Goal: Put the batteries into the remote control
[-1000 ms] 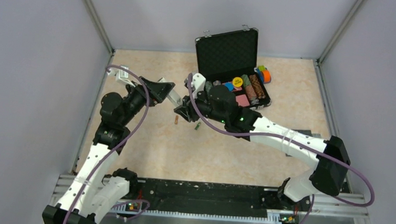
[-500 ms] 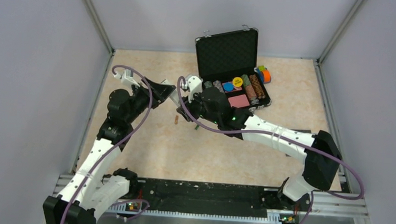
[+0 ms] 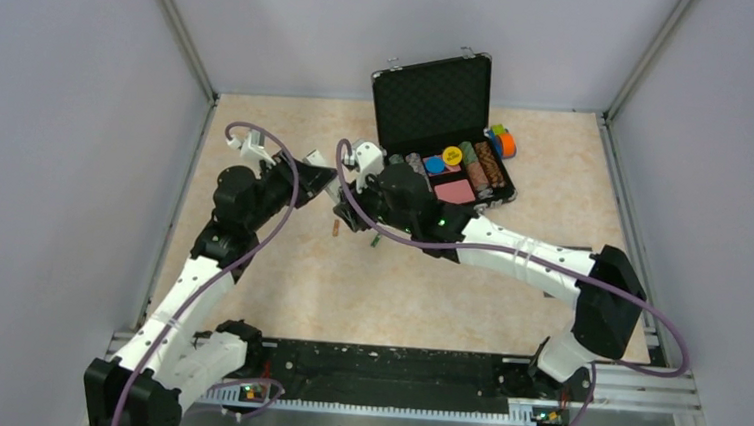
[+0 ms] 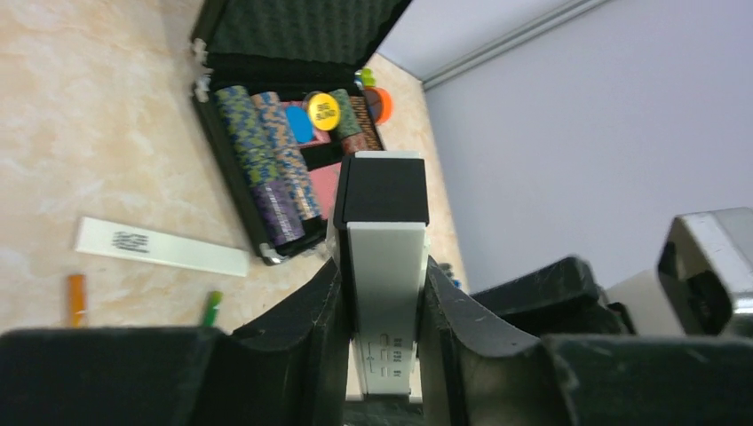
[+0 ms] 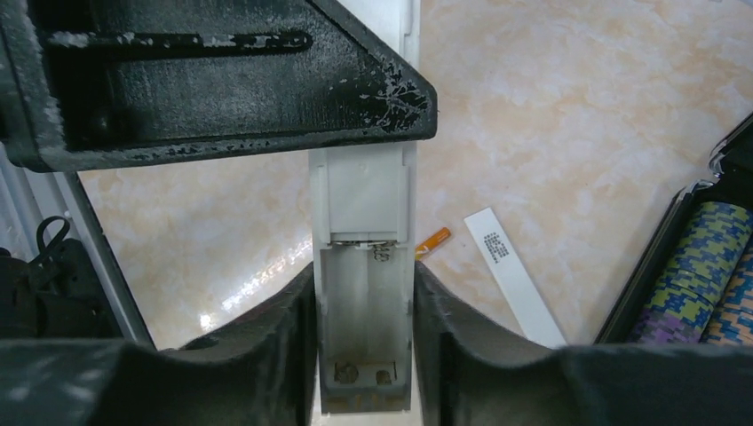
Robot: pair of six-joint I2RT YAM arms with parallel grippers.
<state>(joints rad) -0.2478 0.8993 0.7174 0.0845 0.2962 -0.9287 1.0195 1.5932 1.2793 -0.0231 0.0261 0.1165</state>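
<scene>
The white remote control (image 5: 366, 213) hangs above the table between both arms, its empty battery bay with springs facing the right wrist camera. My right gripper (image 5: 364, 293) is opening around its bay end. My left gripper (image 4: 382, 275) presses both fingers against the sides of the remote control (image 4: 384, 257), near its dark end. In the top view the two grippers meet at the table's middle left, left gripper (image 3: 317, 176) beside right gripper (image 3: 346, 209). Two batteries lie below on the table: a brownish-red one (image 3: 335, 229) and a green one (image 3: 375, 239).
A flat white strip with a dark printed label (image 4: 160, 246) lies by the batteries. An open black case (image 3: 431, 102) with rows of poker chips stands at the back right. Small coloured toys (image 3: 503, 140) sit beside it. Grey walls enclose the table.
My left gripper went from wide open to closed on the remote. Both arms came down a little, the right one with the remote.
</scene>
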